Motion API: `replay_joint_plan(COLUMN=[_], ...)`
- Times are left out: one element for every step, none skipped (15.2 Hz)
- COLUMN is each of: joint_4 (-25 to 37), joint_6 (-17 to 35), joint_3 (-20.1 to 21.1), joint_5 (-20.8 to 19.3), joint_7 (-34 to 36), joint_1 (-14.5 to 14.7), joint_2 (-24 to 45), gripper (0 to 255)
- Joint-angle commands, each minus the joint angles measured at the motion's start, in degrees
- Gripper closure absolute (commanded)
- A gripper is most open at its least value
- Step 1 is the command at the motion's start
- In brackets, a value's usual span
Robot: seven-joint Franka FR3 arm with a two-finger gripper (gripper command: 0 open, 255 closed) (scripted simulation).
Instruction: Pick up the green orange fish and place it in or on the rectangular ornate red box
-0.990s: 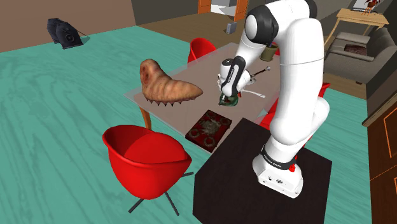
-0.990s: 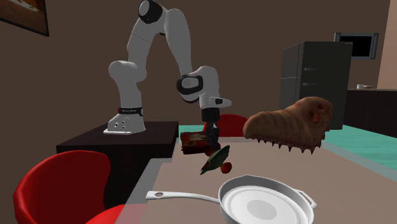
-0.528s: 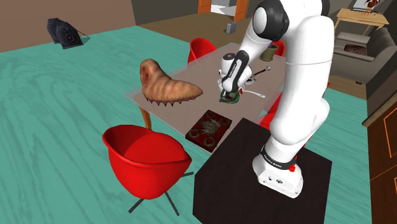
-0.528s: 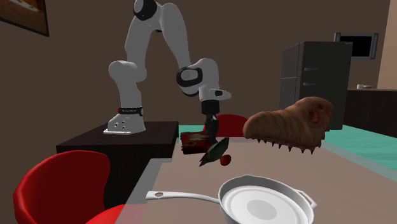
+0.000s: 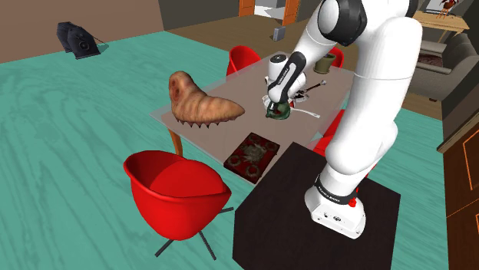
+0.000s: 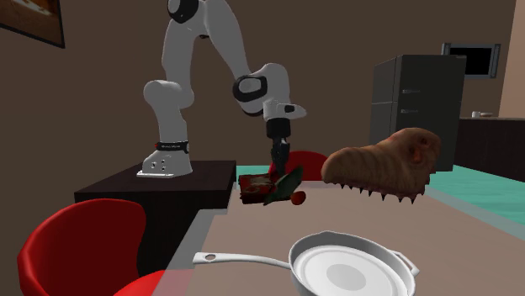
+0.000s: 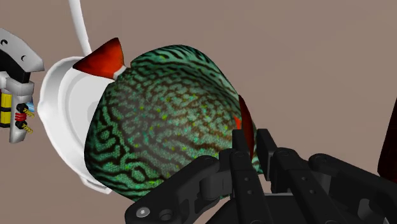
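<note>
A fish with a green patterned body and red-orange fins (image 7: pixel 167 118) is clasped at its edge by my gripper (image 7: pixel 250 145), which is shut on it. In the shoulder view the fish (image 5: pixel 278 110) hangs from the gripper (image 5: pixel 273 103) above the brown table (image 5: pixel 230 130). The second exterior view shows the fish (image 6: pixel 284 187) tilted in the air under the gripper (image 6: pixel 278 165). The ornate red box (image 5: pixel 252 154) lies flat near the table edge that faces the stand, nearer the stand than the fish. That box (image 6: pixel 252 187) sits behind the fish in the second exterior view.
A big brown grub-like figure (image 5: pixel 201 102) lies on the table's far side. A white frying pan (image 6: pixel 349 269) rests on the table, under the fish in the wrist view (image 7: pixel 60 108). Red chairs (image 5: pixel 176 188) surround the table. The dark stand (image 5: pixel 299 218) adjoins it.
The gripper has risen with the fish in it, lifting it higher above the table and a little up-right in the shoulder view. The box and pan have not moved.
</note>
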Motion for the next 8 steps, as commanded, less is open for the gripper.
replay_joint_plan(joint_4=[-0.1, -0.1, -0.1, -0.1, -0.1, -0.1, 0.0, 0.0], joint_6=[-1.7, -2.4, -3.2, -4.0, -4.7, -5.5, -6.3, -6.6], joint_3=[0.1, 0.2, 0.2, 0.3, 0.3, 0.4, 0.4, 0.4], joint_5=[0.3, 0.4, 0.6, 0.7, 0.9, 1.0, 1.1, 1.2], joint_7=[-0.7, -1.0, -1.3, -1.6, -1.9, -2.2, -2.4, -2.5], joint_1=[0.0, 0.0, 0.0, 0.0, 0.0, 0.0, 0.1, 0.1], joint_2=[-1.9, -2.6, -3.4, -4.2, -5.0, -5.7, -6.4, -6.7], gripper=[255, 255, 255, 255, 255, 255, 255, 255])
